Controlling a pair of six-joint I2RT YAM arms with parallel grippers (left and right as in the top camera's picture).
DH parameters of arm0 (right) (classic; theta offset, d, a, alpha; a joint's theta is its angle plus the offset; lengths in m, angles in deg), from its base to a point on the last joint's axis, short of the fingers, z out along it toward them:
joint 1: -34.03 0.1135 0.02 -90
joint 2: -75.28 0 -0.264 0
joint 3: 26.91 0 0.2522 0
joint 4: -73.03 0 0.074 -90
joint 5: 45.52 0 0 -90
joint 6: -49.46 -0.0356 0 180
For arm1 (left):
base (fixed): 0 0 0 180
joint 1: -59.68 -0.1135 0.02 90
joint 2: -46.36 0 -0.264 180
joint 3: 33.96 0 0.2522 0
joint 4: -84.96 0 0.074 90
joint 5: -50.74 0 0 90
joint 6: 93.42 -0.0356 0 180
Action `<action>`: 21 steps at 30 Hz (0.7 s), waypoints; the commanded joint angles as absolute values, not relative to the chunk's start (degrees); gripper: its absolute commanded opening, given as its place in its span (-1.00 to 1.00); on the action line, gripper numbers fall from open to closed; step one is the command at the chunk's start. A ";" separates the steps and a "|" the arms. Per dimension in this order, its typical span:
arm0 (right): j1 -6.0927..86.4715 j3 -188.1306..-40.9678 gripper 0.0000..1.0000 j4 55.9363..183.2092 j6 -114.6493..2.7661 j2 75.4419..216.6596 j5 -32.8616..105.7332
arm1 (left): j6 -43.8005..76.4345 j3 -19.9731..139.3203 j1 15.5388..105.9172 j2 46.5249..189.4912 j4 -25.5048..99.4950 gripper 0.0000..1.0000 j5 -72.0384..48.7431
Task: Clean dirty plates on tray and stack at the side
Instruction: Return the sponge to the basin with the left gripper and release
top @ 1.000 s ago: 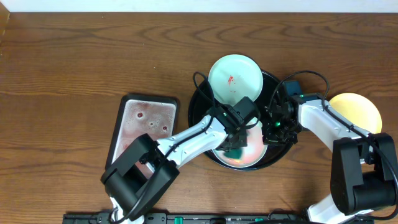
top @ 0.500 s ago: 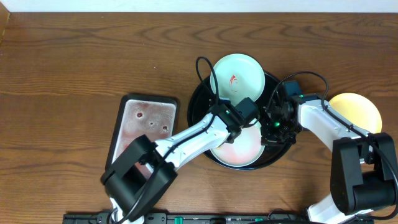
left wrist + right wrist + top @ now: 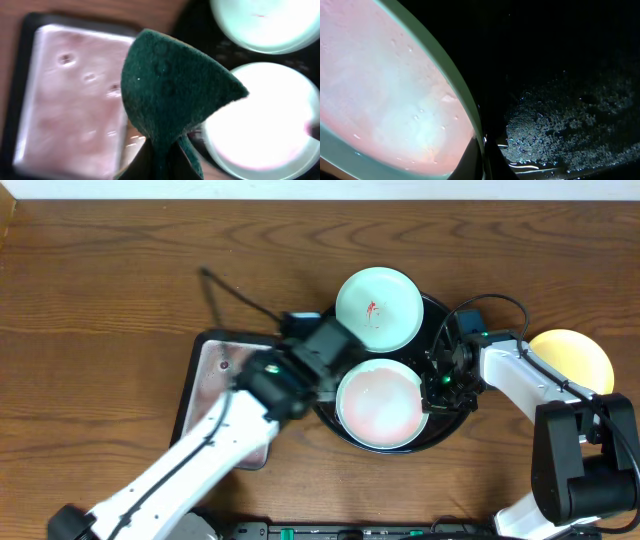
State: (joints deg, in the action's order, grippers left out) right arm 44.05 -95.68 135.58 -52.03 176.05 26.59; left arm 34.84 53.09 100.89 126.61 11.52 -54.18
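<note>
1. The left gripper [image 3: 165, 160] is clamping a green sponge [image 3: 170, 95] by its lower corner. It is hanging above the gap between the silver tray [image 3: 213, 375] and the black tray [image 3: 440, 432].
2. The right gripper [image 3: 441, 380] is reaching in from the table's right edge, with its fingers pinching together on the right rim of the near plate [image 3: 380, 402].
3. The near plate is lying in the black tray's near half, and a wet pinkish film is covering it.
4. The far plate [image 3: 377, 308] is sitting in the black tray's far half. Its far edge is reaching over the rim, and it is showing a small red smear.
5. The yellow plate [image 3: 575, 355] is lying on the bare table [image 3: 100, 280] near the right edge, apart from the black tray and partly under the right arm.
6. The black tray is sitting right of the table's middle, toward the near edge, and water drops are beading on its floor.
7. The silver tray is lying just left of it.
</note>
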 commanded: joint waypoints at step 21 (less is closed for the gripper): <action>50.21 -95.54 -0.97 134.10 -53.95 157.45 42.68 | 14.97 29.40 58.62 124.47 24.63 -0.09 -20.24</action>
